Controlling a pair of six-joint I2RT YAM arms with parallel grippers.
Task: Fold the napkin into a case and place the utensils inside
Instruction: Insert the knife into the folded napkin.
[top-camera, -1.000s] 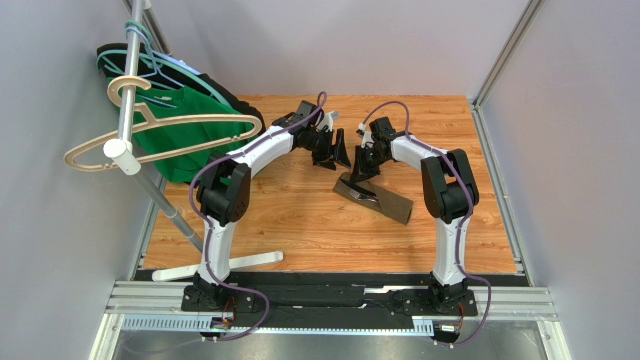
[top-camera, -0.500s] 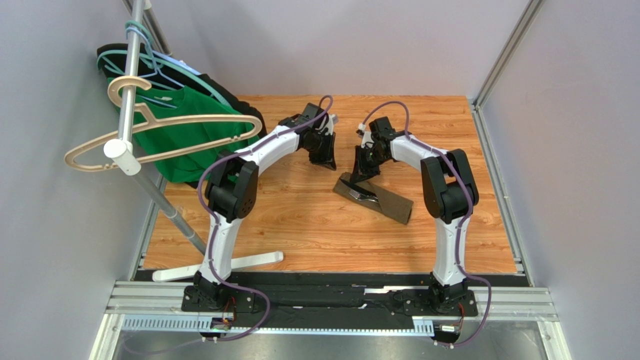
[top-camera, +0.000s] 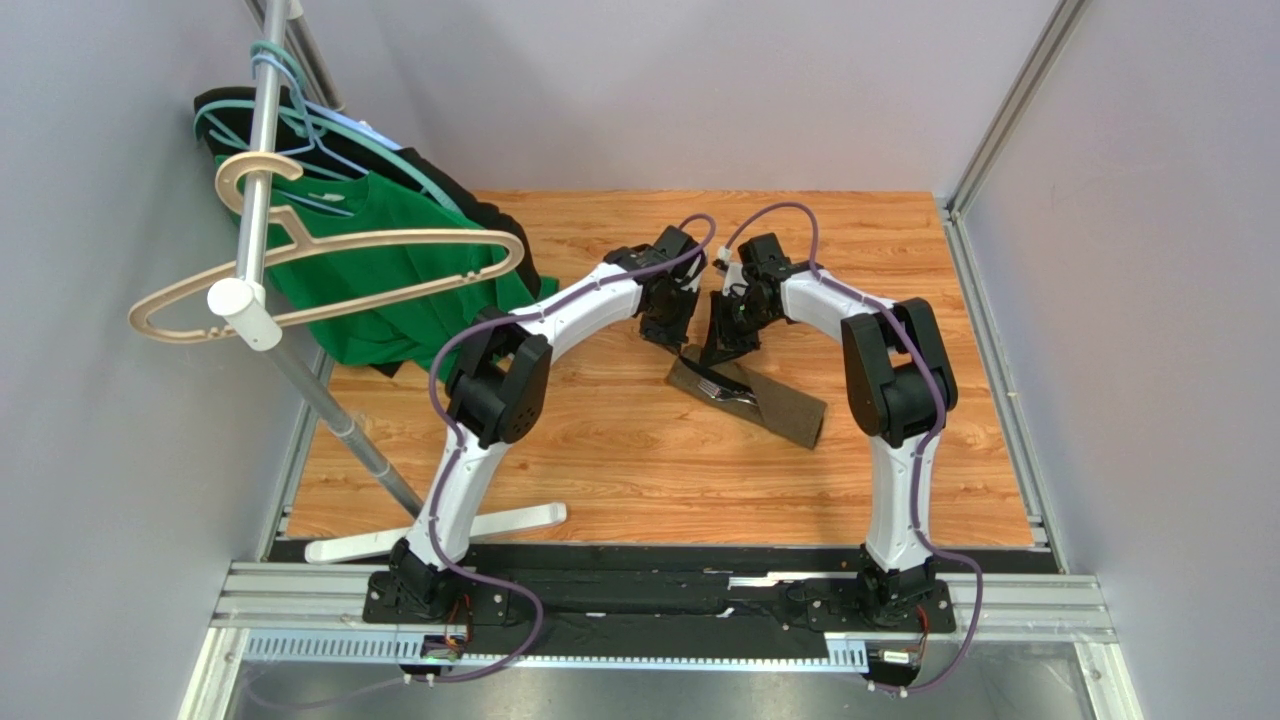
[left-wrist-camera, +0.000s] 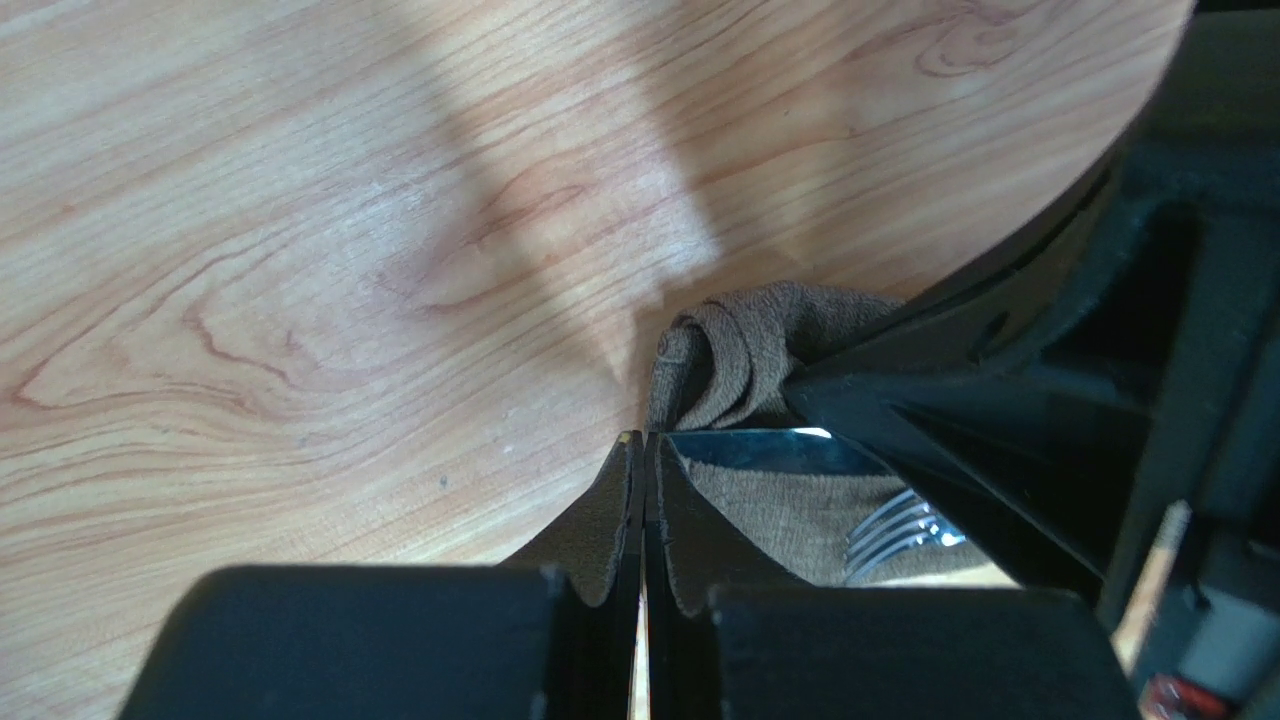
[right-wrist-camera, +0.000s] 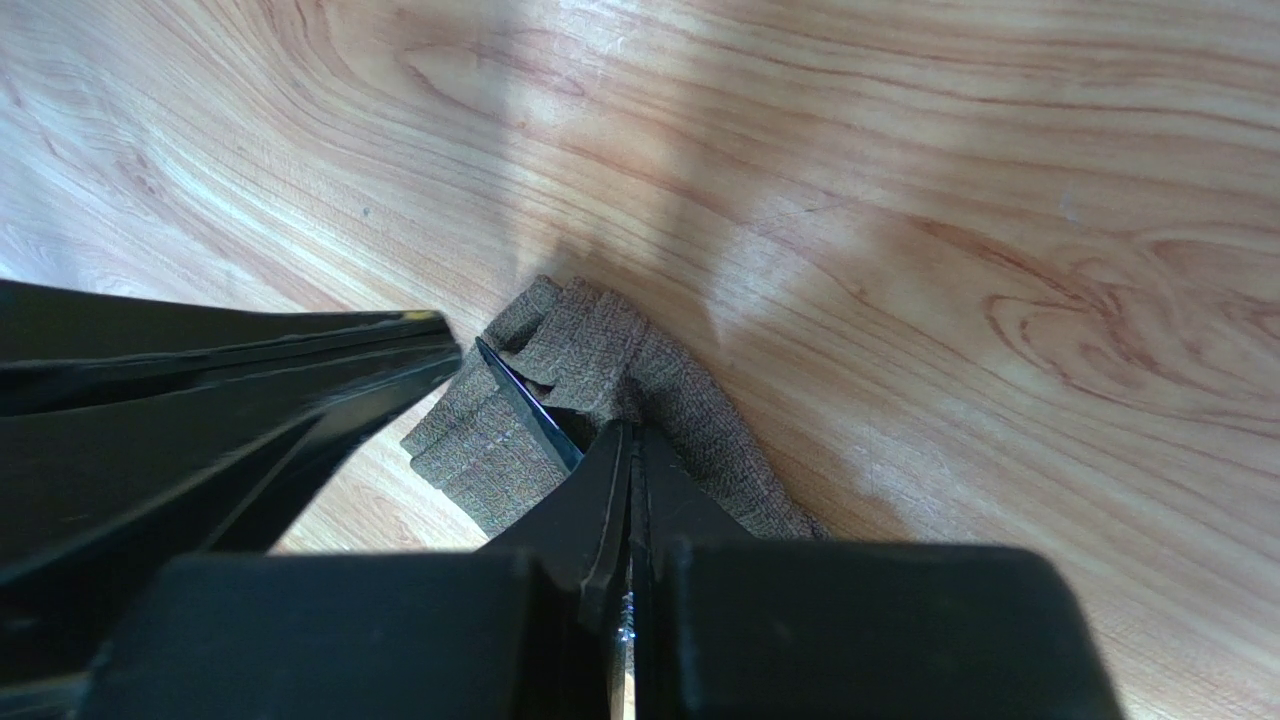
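Both pairs of jaws are closed. The right gripper is pinched on the bunched upper-left end of the napkin. The left gripper is shut just beside it, and no hold can be made out. Bare table is left below, while a green shirt crowds the upper left. The olive cloth lies as a narrow diagonal pouch at centre frame, with fork tines showing inside. Since a second ago, the left gripper has been swung rightward and closed.

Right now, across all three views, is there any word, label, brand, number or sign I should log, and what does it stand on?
None can be read in any view.
The napkin, the fork, the green shirt and the wooden table are plain.
The left arm and the right arm show no lettering that can be made out.
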